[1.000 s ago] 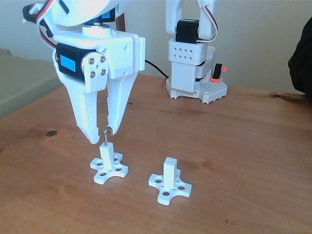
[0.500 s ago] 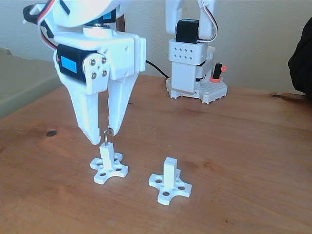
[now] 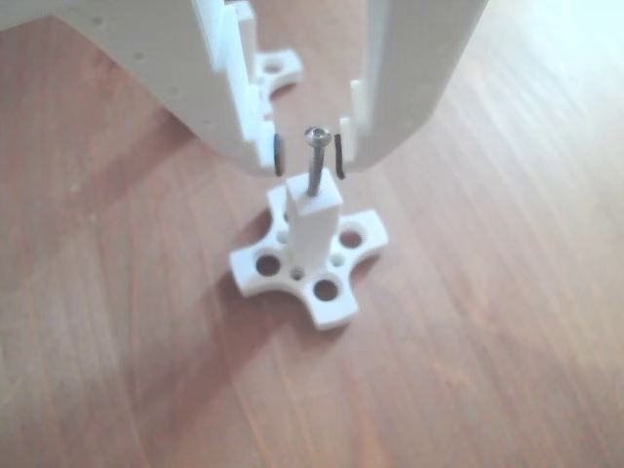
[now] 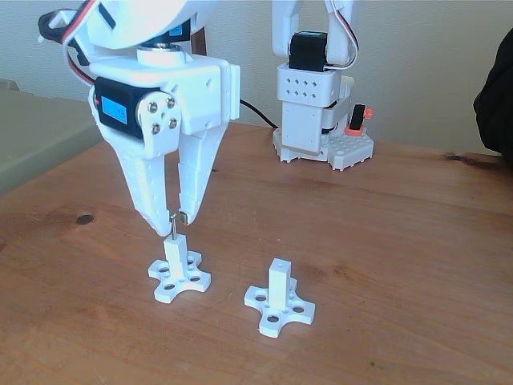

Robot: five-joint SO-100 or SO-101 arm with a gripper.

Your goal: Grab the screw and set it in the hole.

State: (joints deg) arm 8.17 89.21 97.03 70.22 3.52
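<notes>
- White two-finger gripper point(image 4: 170, 219) hangs pointing down over the left post point(image 4: 176, 255) in the fixed view; its fingers stand apart, one on each side of the screw's head.
- In the other view the gripper point(image 3: 308, 154) comes in from 12 o'clock, and a slim gap shows between each dark fingertip pad and the screw point(image 3: 315, 160), so the jaws are not clamped on it.
- The fixed view is too small to show those gaps; there the screw point(image 4: 172, 225) reads as a thin grey pin between the fingertips.
- The screw stands upright, long axis vertical, rounded head at 12 o'clock, shank going down into the hole point(image 3: 312, 196) in the top face of the post.
- The fixed view also shows a second post point(image 4: 279, 285) on a cross-shaped base, at 4 o'clock from the first and well apart, with its top hole unfilled.
- The arm's white base point(image 4: 314, 120) sits toward 1 o'clock at the far side of the wooden table point(image 4: 401, 265).
</notes>
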